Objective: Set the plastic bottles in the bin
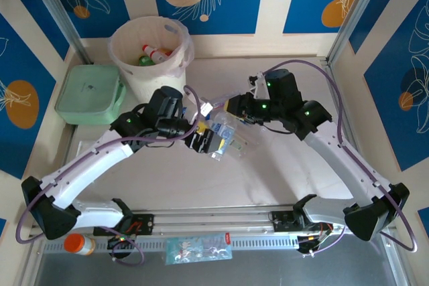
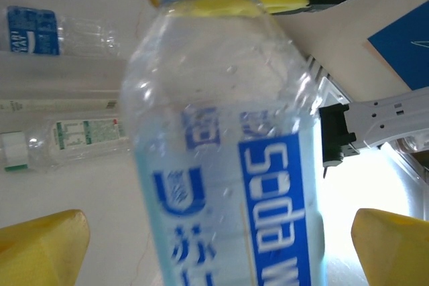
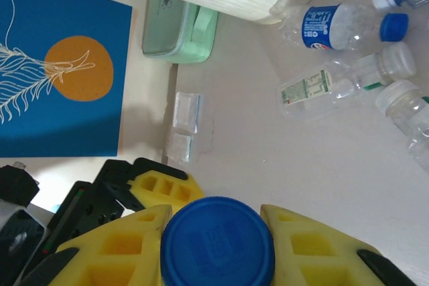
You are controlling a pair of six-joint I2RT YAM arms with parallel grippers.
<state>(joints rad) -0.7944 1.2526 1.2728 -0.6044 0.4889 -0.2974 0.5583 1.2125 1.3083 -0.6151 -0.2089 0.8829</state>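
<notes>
While the right gripper [image 3: 218,222] pinches the round blue screw cap [image 3: 218,246] of a clear plastic bottle with a blue-and-white label [image 2: 221,132] between its yellow fingers, the left gripper [image 2: 214,249] stands with its jaws spread wide on either side of that bottle's body, apparently touching neither flank. The bottle is held over the middle of the pale table [image 3: 268,165], between the two arms. It is well apart from the round cream-coloured plastic bin with a thin liner bag [image 1: 144,72], which sits at the far left with a few bottles inside. This looks like a handover to the arm nearer the bin. The next move calls for the left jaws to close squarely on the labelled body before the right ones let go, then a carry over the rim. Several more clear bottles [image 3: 335,28] lie on the table near the bin, so much of the job remains.
</notes>
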